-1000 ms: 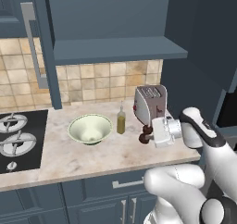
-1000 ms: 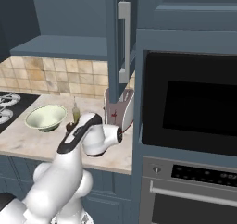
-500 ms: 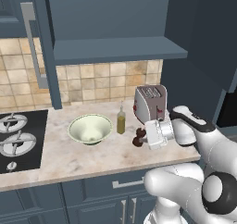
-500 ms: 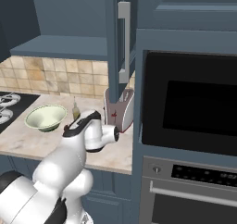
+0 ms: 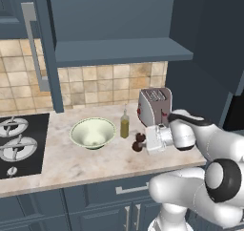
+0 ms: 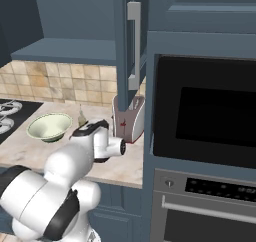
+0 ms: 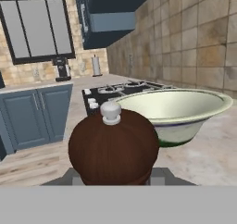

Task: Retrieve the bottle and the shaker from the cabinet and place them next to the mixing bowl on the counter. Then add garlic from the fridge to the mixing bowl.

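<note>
Claw (image 5: 142,143) closed almost fully on the shaker (image 5: 138,142), held roughly upright, low over the counter (image 5: 71,165), just right of the mixing bowl (image 5: 93,132) and in front of the bottle (image 5: 124,125); cannot tell if the shaker touches the stone. In the hand view the dark brown round body of the shaker (image 7: 114,146) with the pale knob on top, very close to the camera, and the mixing bowl (image 7: 185,109) behind it to the right; finger tips hidden under the shaker body. Bottle upright near the back part of the counter, between the bowl and the toaster (image 5: 154,104), apart from both. Bowl near the middle of the counter, beside the black hob (image 5: 19,146) at the left edge. Beige tiled wall behind; above it the open cabinet (image 5: 119,51) with a bare shelf, door (image 5: 40,44) with long grey handle swung out to the left. In the right base view the bowl (image 6: 49,127) and bottle (image 6: 81,119) behind the white arm, the toaster (image 6: 129,118) at the right end of the counter, beside a tall unit with a black oven (image 6: 205,113) built in. Bottle partly covered by the arm in that view, small and hard to make out. Far in the hand view, a window and other cabinets, blurred. Dark blue drawers below the counter, cut off by the lower edge.
</note>
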